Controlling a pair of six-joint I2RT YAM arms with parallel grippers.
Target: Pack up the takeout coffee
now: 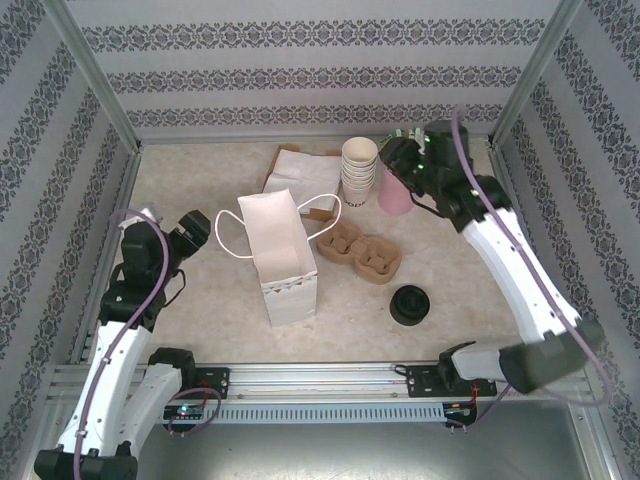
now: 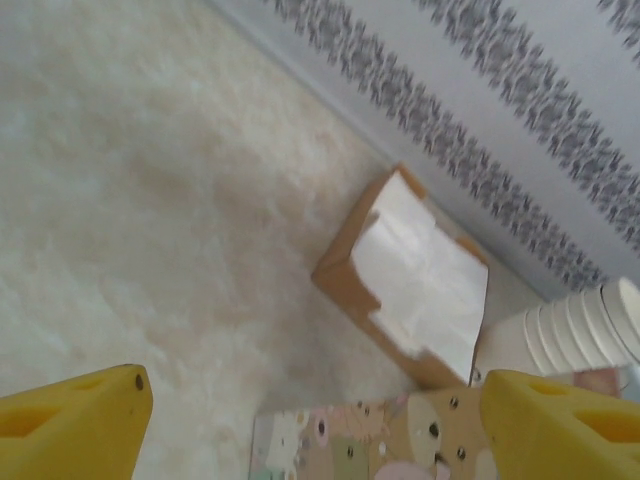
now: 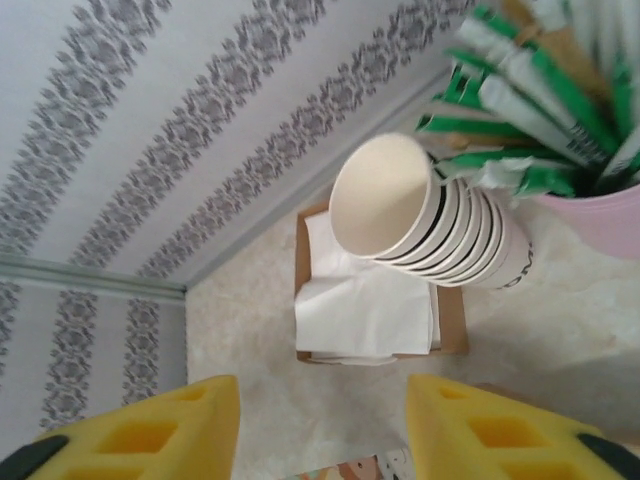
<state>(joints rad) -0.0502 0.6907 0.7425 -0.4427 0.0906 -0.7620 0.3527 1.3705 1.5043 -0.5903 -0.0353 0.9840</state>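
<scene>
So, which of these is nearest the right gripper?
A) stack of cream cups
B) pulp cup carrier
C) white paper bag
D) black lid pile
A: in the top view the right gripper sits at the back of the table, right beside the stack of cream cups.

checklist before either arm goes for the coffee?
1. Paper bag upright, mouth open: ok.
2. Left gripper open and empty: ok.
3. Right gripper half open and empty: ok.
4. Black-lidded item is the coffee cup, not a lid pile: cannot tell.
5. Right gripper near that item: not ok; it hangs at the back by the cup stack.
</scene>
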